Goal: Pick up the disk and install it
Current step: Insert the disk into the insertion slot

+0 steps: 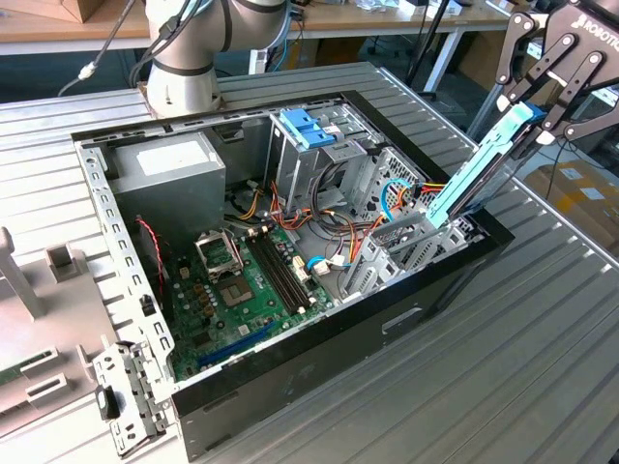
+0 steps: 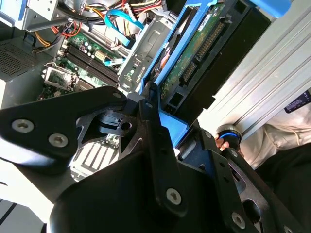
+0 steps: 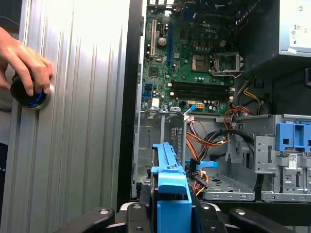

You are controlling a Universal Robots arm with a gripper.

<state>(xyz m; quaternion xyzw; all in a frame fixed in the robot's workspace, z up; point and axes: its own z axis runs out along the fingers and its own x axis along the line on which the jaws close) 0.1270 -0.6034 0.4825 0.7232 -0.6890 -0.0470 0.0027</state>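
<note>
The black gripper (image 1: 538, 118) is clamped on the flat rectangular disk in its blue plastic rail (image 1: 474, 176), tilted, lower end at the grey metal cage (image 1: 397, 253) inside the open black computer case (image 1: 290, 382).

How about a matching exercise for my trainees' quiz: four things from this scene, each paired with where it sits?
Things:
1. disk
2. power-supply box
3. motherboard
4. hand

Places:
A. flat on the floor of the case
B. on a dark round knob on the table
C. clamped in the gripper, tilted
D. in the case corner at the exterior view's left

Pairs: 1-C, 2-D, 3-A, 4-B
</note>
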